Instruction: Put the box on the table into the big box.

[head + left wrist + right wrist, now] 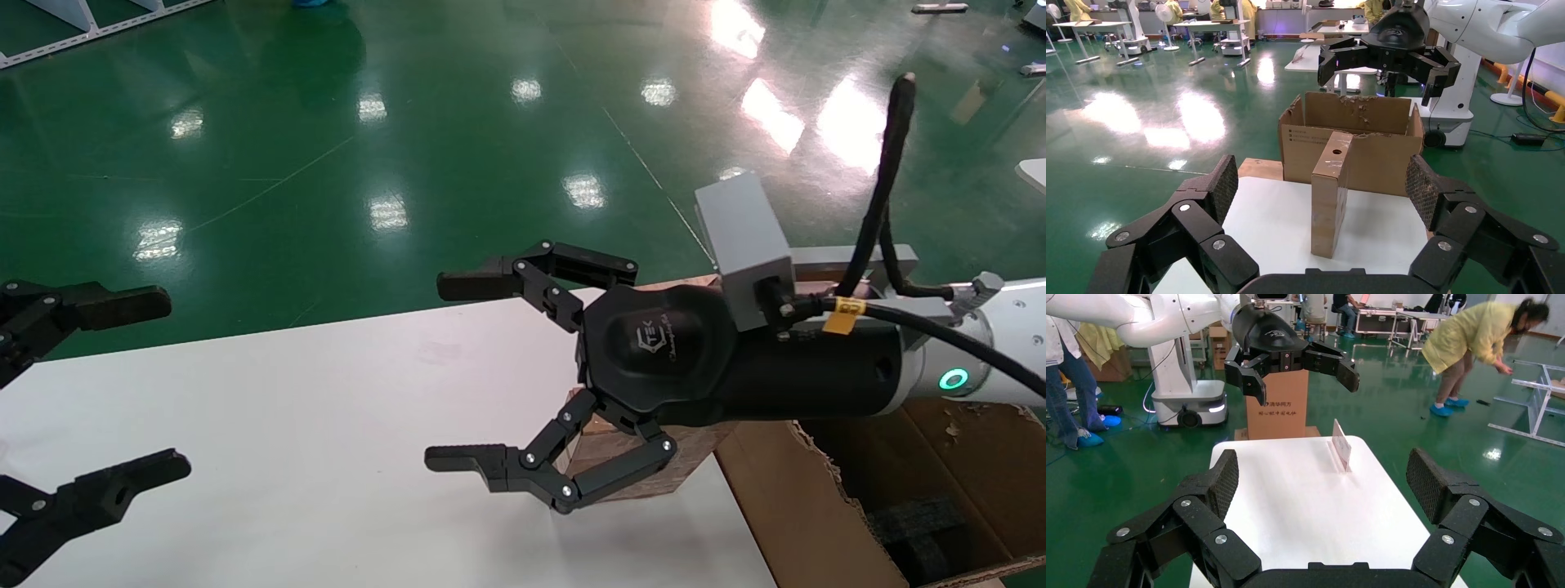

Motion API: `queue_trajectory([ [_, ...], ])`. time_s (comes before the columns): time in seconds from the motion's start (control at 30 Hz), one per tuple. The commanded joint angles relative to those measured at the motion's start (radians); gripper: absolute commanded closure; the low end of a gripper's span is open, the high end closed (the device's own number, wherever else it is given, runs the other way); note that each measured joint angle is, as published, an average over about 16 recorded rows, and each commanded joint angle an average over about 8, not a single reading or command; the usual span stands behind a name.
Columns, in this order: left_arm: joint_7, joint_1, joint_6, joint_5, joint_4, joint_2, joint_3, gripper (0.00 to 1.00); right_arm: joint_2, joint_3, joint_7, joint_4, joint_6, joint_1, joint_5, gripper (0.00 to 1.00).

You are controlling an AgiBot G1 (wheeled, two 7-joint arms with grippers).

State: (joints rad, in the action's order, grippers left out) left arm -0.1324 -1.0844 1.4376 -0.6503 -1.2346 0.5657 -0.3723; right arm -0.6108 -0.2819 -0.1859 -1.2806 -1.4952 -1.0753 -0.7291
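The big box [825,506] stands off the worktop's [286,425] right edge, its torn flaps up and black foam showing inside. On the worktop, close to that same edge, the box [1329,193] stands on end with its long axis upright, a narrow face with the round hole turned upward. The right gripper [482,371] hangs directly over it, fingers spread wide and released, pointing across the worktop toward the left, so the box sits beneath the gripper's body rather than between the fingers. That arm is far the nearer one. The left gripper [122,392] waits at the worktop's left edge, well apart from the box, fingers likewise released and holding nothing.
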Motion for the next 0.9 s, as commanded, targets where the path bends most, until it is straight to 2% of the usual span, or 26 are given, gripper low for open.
queue_trajectory([
  [0.03,0.000,0.000,0.000,0.000,0.000,0.000,0.000,0.00,0.000,0.000,0.000,0.000,0.000,0.000,0.000,0.00],
  [0.43,0.000,0.000,0.000,0.000,0.000,0.000,0.000,0.02,0.000,0.000,0.000,0.000,0.000,0.000,-0.001,0.00],
  [0.5,0.000,0.000,0.000,0.000,0.000,0.000,0.000,0.14,0.001,0.000,0.001,-0.001,-0.001,0.000,-0.003,0.00],
  [0.67,0.000,0.000,0.000,0.000,0.000,0.000,0.000,0.74,0.015,-0.005,0.017,0.008,-0.008,-0.004,-0.030,0.00],
  [0.73,0.000,0.000,0.000,0.000,0.000,0.000,0.000,0.93,0.024,-0.007,0.029,0.021,-0.013,-0.008,-0.049,0.00],
  [0.8,0.000,0.000,0.000,0.000,0.000,0.000,0.000,1.00,0.032,-0.010,0.045,0.041,-0.020,-0.013,-0.068,0.00],
  [0.9,0.000,0.000,0.000,0.000,0.000,0.000,0.000,1.00,0.043,-0.013,0.073,0.083,-0.031,-0.023,-0.097,0.00],
])
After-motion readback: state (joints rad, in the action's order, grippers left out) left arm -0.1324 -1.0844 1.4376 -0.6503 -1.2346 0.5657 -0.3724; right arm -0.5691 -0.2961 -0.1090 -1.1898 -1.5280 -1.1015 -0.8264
